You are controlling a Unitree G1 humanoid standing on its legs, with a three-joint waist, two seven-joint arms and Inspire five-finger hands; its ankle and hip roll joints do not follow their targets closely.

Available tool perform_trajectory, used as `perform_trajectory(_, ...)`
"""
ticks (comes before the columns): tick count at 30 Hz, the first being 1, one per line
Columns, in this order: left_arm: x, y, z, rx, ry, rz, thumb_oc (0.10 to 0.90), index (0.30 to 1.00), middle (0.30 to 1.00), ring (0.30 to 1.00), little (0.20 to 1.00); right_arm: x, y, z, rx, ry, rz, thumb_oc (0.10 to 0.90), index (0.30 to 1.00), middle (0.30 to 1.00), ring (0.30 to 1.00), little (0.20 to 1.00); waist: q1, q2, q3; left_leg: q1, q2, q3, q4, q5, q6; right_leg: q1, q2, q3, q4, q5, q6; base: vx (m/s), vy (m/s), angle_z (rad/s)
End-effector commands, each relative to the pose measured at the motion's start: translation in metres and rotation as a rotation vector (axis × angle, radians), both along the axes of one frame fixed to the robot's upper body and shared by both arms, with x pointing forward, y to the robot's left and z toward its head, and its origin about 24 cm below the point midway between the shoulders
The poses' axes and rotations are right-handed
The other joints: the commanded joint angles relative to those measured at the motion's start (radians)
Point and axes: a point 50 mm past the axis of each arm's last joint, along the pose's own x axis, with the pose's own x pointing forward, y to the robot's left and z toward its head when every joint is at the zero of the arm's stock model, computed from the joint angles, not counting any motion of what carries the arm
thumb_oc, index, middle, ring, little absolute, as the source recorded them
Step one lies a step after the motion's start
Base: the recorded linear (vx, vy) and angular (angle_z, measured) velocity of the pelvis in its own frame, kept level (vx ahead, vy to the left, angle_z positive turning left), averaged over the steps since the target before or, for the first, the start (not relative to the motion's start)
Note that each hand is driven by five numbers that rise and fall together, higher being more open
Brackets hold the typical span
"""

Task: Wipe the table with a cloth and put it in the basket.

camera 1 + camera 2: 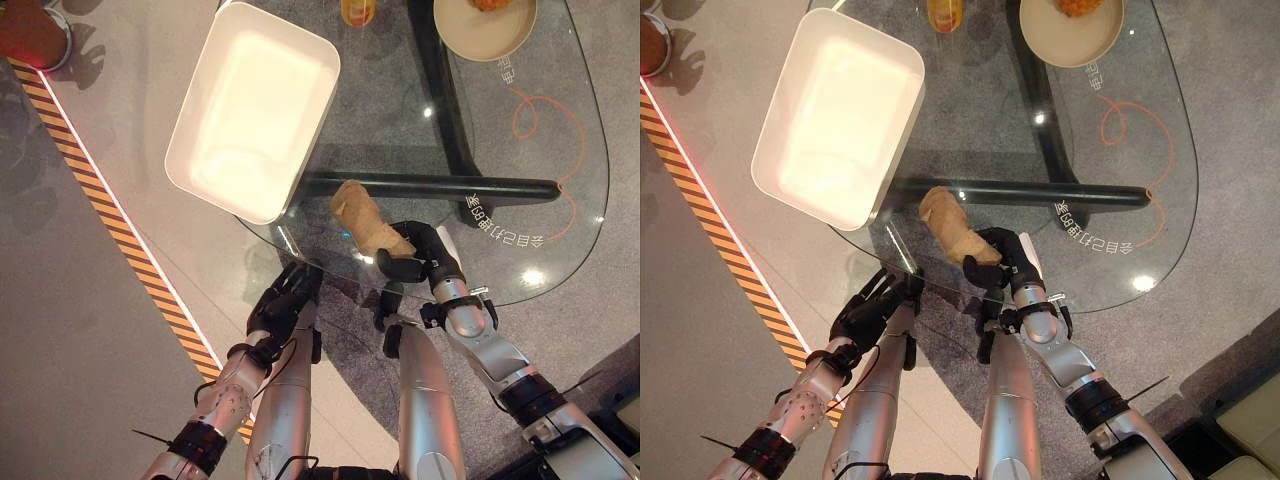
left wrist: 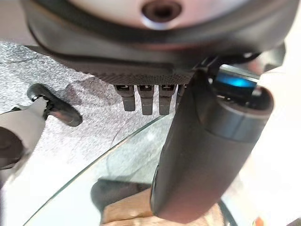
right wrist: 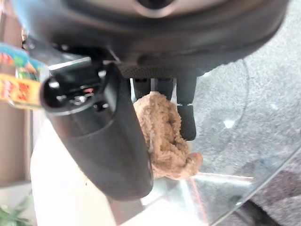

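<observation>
A tan cloth (image 1: 363, 218) is held bunched above the round glass table (image 1: 565, 120), near its front edge. My right hand (image 1: 428, 256) sits at the cloth's near end, and the right wrist view shows the thumb and fingers pinching the cloth (image 3: 164, 136). The white rectangular basket (image 1: 250, 105) stands at the table's left, overhanging the rim, a short way to the far left of the cloth. Low at the front-left edge of the glass, my left hand (image 1: 288, 297) hangs with relaxed fingers and holds nothing.
A beige bowl of food (image 1: 485, 25) and an orange container (image 1: 358, 10) stand at the far side of the table. The black table frame (image 1: 430, 187) shows through the glass. Striped floor tape (image 1: 100, 210) runs along the left.
</observation>
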Motion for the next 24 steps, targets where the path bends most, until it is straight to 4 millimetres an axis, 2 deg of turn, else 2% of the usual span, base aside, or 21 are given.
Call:
perform_trajectory(1,-0.022,-0.005,0.008,-0.055,-0.078,-0.128,0.800,0.900,0.900,0.900,0.900,-0.018,0.018,0.065,0.371,-0.316,0.218,0.100,0.300,0.300,0.300,0.200,0.004,-0.017,-0.016,0.027,-0.055,0.099,0.184,-0.198,0.051,0.080,0.050,-0.032,-0.209,0.146,0.031,0.03,0.010,0.01)
perform_trajectory(6,-0.031,-0.010,0.018,-0.156,-0.151,-0.200,0.800,0.900,0.900,0.900,0.900,-0.033,0.018,0.064,0.408,-0.358,0.255,0.100,0.300,0.300,0.300,0.200,-0.007,-0.012,-0.016,0.029,-0.052,0.113,0.187,-0.201,0.057,0.082,0.052,-0.023,-0.211,0.148,0.031,0.01,0.023,-0.03)
perform_trajectory(10,-0.034,-0.016,0.036,-0.235,-0.286,-0.300,0.800,0.900,0.900,0.900,0.900,-0.038,0.016,0.069,0.404,-0.384,0.292,0.100,0.300,0.300,0.300,0.200,-0.016,-0.011,-0.016,0.022,-0.044,0.130,0.189,-0.200,0.060,0.074,0.056,-0.014,-0.213,0.153,0.029,0.00,0.036,-0.08)
perform_trajectory(18,-0.033,-0.024,0.067,-0.482,-0.498,-0.407,0.800,0.900,0.900,0.900,0.900,-0.047,0.025,0.080,0.421,-0.412,0.425,0.100,0.300,0.300,0.300,0.200,-0.030,-0.023,-0.016,0.019,-0.037,0.149,0.193,-0.201,0.061,0.066,0.068,0.004,-0.213,0.156,0.029,0.01,0.016,-0.08)
perform_trajectory(24,-0.026,-0.020,0.086,-0.567,-0.607,-0.389,0.800,0.900,0.900,0.900,0.900,-0.054,0.031,0.091,0.431,-0.446,0.501,0.100,0.300,0.300,0.300,0.200,-0.037,-0.038,-0.016,0.025,-0.033,0.160,0.192,-0.201,0.060,0.068,0.077,0.015,-0.211,0.156,0.030,0.02,0.002,-0.06)
